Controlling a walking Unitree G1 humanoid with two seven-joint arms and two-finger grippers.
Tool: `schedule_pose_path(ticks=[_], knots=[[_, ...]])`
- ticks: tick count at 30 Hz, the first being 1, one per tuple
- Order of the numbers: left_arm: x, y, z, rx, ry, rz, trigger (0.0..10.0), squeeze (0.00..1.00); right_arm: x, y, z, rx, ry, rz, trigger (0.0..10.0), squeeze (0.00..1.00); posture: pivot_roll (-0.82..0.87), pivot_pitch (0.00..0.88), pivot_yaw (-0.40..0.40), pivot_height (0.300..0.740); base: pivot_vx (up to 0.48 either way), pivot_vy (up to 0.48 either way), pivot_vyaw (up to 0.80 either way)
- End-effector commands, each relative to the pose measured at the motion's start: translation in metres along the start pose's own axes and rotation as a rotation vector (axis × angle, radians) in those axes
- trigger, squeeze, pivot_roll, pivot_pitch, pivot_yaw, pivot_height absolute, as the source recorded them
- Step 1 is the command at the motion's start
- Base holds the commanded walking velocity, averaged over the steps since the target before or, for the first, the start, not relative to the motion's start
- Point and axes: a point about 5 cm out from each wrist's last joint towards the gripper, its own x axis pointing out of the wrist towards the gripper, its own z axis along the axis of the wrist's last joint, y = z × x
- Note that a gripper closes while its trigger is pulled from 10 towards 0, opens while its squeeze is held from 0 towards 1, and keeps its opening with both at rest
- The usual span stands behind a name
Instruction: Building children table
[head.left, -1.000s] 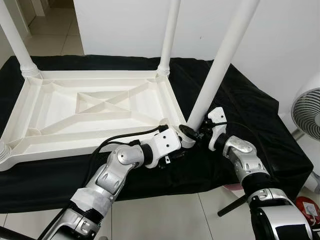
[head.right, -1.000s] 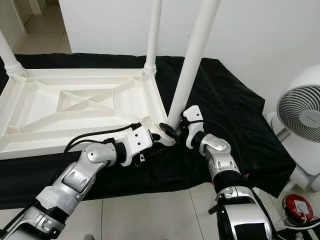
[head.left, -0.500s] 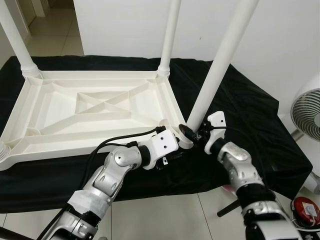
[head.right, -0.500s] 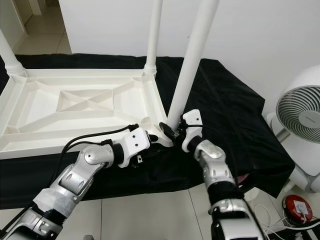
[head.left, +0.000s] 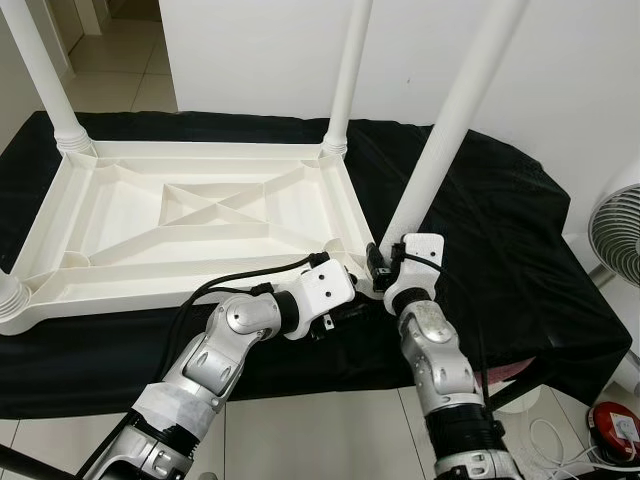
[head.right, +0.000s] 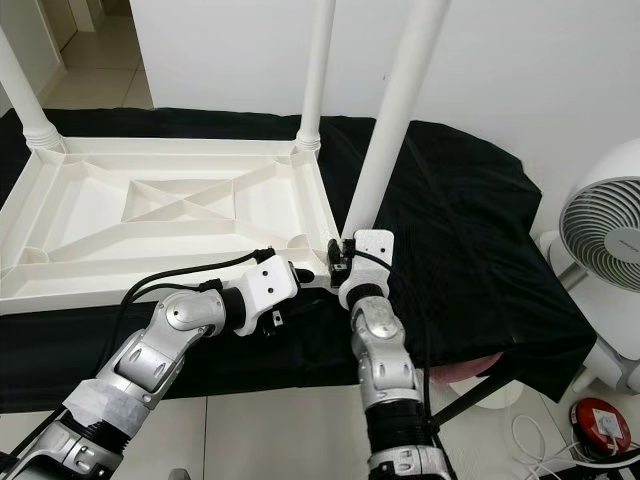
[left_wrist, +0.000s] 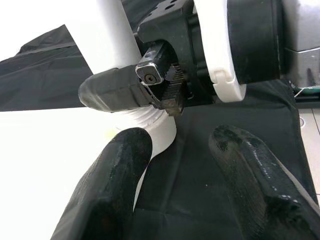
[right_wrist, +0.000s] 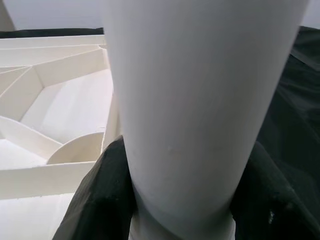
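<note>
A white children's table top (head.left: 150, 298) lies upside down on a black cloth (head.left: 500, 230), with white legs standing up from its corners. The near right leg (head.left: 450, 120) leans slightly in its corner socket. My right gripper (head.left: 378, 262) is shut on the base of this leg; in the right wrist view the leg (right_wrist: 200, 100) sits between both black fingers (right_wrist: 100, 200). My left gripper (left_wrist: 177, 150) is open just beside that corner, at the leg's base, one finger (left_wrist: 110, 190) against the white socket.
Other legs stand at the far right corner (head.left: 345, 80), far left corner (head.left: 40, 70) and near left corner (head.left: 8, 295). A white fan (head.right: 600, 240) stands to the right, with a red object (head.right: 597, 420) on the floor below it. A white wall rises behind the table.
My right arm has swung in from the right to come straight at the leg from the front, still gripping its base. The left gripper has hardly moved. The camera shifted a little.
</note>
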Motion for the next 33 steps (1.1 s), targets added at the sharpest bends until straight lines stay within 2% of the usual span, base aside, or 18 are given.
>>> schedule_pose_path(ticks=[1, 3, 6, 7, 13, 18, 19, 24, 28, 30, 33], knots=[[0.001, 0.001, 0.000, -0.006, 0.006, 0.032, 10.0, 0.00, -0.009, 0.002, -0.020, 0.014, 0.111, -0.033, 10.0, 0.00, -0.04, 0.000, -0.078, 0.740, 0.000, 0.000, 0.00], [0.001, 0.001, 0.000, -0.006, 0.006, 0.032, 10.0, 0.00, -0.010, 0.006, -0.017, 0.023, 0.108, -0.022, 10.0, 0.00, -0.04, 0.000, -0.077, 0.740, 0.000, 0.000, 0.00], [0.001, 0.000, 0.001, -0.005, 0.005, 0.030, 10.0, 0.00, -0.009, 0.003, -0.013, 0.025, 0.100, -0.044, 10.0, 0.00, -0.05, 0.000, -0.079, 0.740, 0.000, 0.000, 0.00], [0.002, 0.000, 0.001, -0.005, 0.005, 0.029, 10.0, 0.00, -0.009, 0.002, -0.011, 0.033, 0.092, -0.042, 10.0, 1.00, -0.05, 0.000, -0.079, 0.740, 0.000, 0.000, 0.00], [0.003, 0.000, 0.001, -0.001, 0.002, 0.028, 10.0, 0.00, -0.007, -0.004, -0.006, 0.019, 0.048, -0.014, 10.0, 1.00, -0.04, 0.000, -0.083, 0.740, 0.000, 0.000, 0.00], [0.003, 0.002, 0.002, 0.002, 0.001, 0.034, 10.0, 0.00, -0.002, -0.016, -0.006, -0.004, 0.053, 0.086, 10.0, 1.00, -0.04, 0.000, -0.086, 0.740, 0.000, 0.000, 0.00], [0.003, 0.002, 0.002, 0.002, 0.001, 0.034, 10.0, 0.00, 0.000, -0.019, -0.007, -0.019, 0.058, 0.125, 10.0, 0.00, -0.04, 0.000, -0.088, 0.740, 0.000, 0.000, 0.00], [0.004, 0.002, 0.002, 0.003, 0.000, 0.036, 10.0, 0.00, 0.005, -0.027, -0.007, -0.060, 0.074, 0.256, 10.0, 0.00, -0.04, 0.000, -0.091, 0.740, 0.000, 0.000, 0.00], [0.004, 0.002, 0.003, 0.003, -0.001, 0.039, 10.0, 0.00, 0.010, -0.030, -0.003, -0.165, 0.049, 0.398, 10.0, 0.00, -0.04, 0.000, -0.091, 0.740, 0.000, 0.000, 0.00], [0.004, 0.003, 0.003, 0.005, -0.003, 0.038, 10.0, 0.00, 0.014, -0.027, -0.001, -0.207, 0.036, 0.479, 10.0, 0.00, -0.03, 0.000, -0.089, 0.740, 0.000, 0.000, 0.00], [0.005, 0.003, 0.004, 0.006, -0.004, 0.038, 10.0, 0.00, 0.018, -0.024, 0.000, -0.230, 0.028, 0.533, 10.0, 0.00, -0.03, 0.000, -0.087, 0.740, 0.000, 0.000, 0.00]])
